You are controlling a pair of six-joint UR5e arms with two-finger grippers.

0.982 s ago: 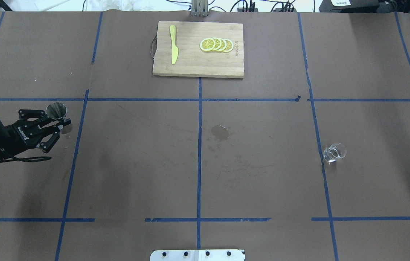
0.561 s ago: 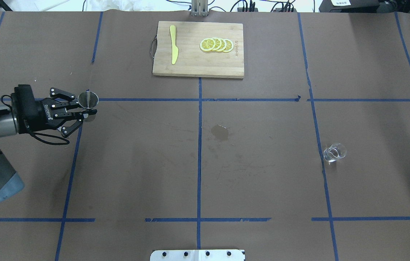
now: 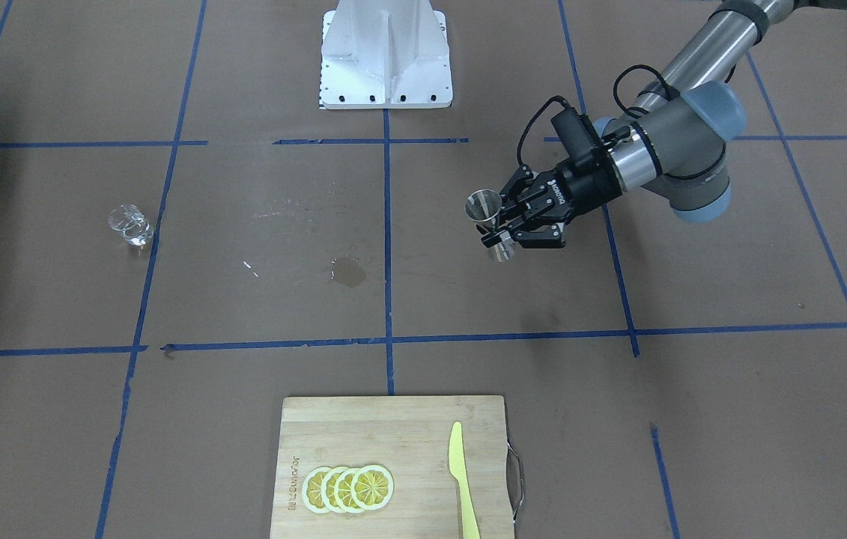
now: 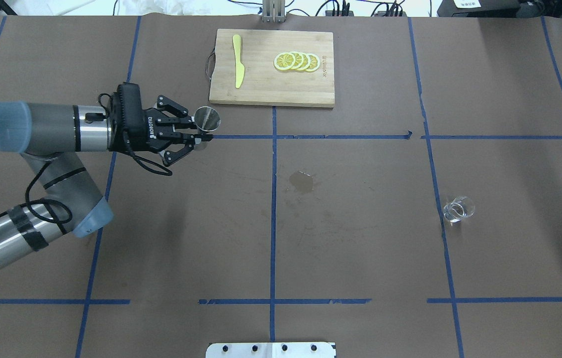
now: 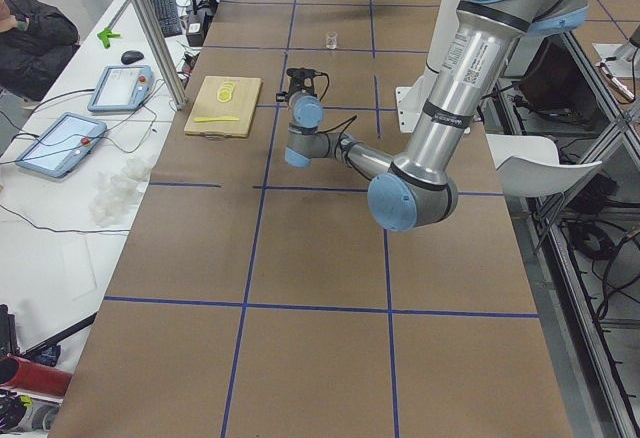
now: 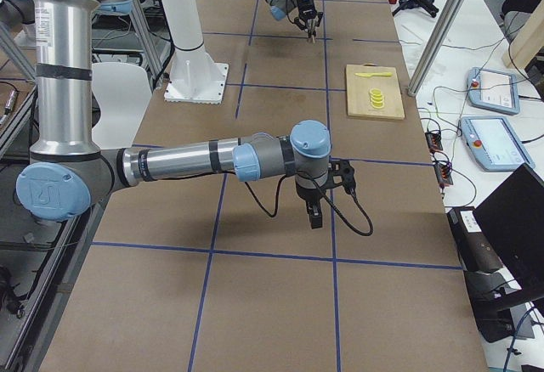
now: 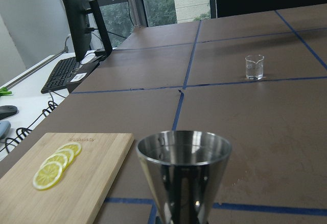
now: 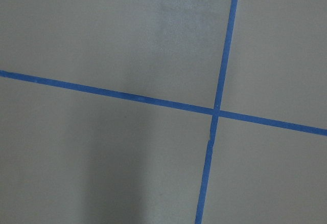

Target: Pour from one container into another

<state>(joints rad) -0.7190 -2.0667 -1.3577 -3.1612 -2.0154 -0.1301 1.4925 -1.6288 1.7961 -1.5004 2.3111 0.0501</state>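
The silver hourglass jigger (image 4: 207,119) hangs upright above the table, near the cutting board's near left corner. My left gripper (image 4: 201,137) is shut on its narrow waist. The front-facing view shows the same grip, jigger (image 3: 484,207) in gripper (image 3: 499,235). In the left wrist view the jigger's open upper cone (image 7: 184,175) fills the foreground. The small clear glass cup (image 4: 458,209) stands far off at the right, also seen as cup (image 3: 130,224) and cup (image 7: 254,66). My right gripper (image 6: 314,217) shows only in the exterior right view, high over the table; it is wide open.
A wooden cutting board (image 4: 271,89) at the far middle carries a yellow knife (image 4: 237,62) and lemon slices (image 4: 296,61). A wet stain (image 4: 302,182) marks the table's centre. Blue tape lines cross the brown surface. The robot's base plate (image 4: 271,349) sits at the near edge.
My left arm has carried the jigger from the table's left edge rightward and farther away, up to the cutting board's near left corner. The glass cup has not moved.
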